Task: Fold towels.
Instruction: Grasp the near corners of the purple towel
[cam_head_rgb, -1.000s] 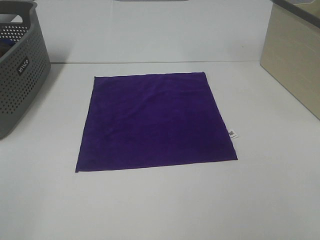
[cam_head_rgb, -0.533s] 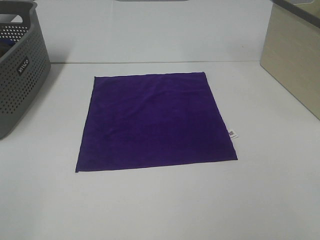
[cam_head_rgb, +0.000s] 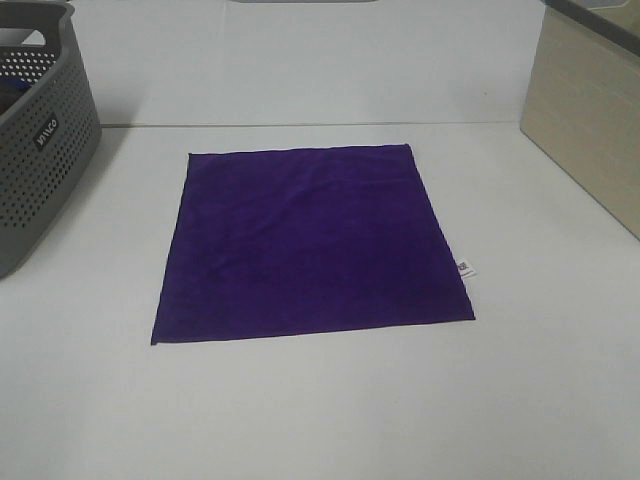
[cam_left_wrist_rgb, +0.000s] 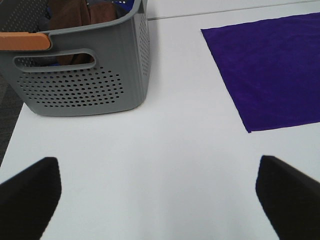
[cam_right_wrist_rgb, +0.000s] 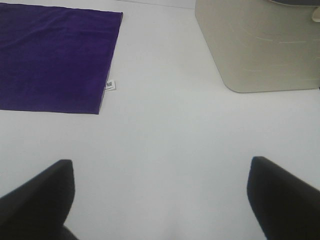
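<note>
A deep purple square towel lies flat and unfolded in the middle of the white table, with a small white tag on its right edge. It also shows in the left wrist view and in the right wrist view, where the tag is plain. Neither arm shows in the exterior high view. My left gripper is open and empty over bare table, short of the towel's near left corner. My right gripper is open and empty over bare table, short of the towel's near right corner.
A grey perforated basket stands at the left edge; in the left wrist view it holds brown and blue cloth. A beige bin stands at the right, also in the right wrist view.
</note>
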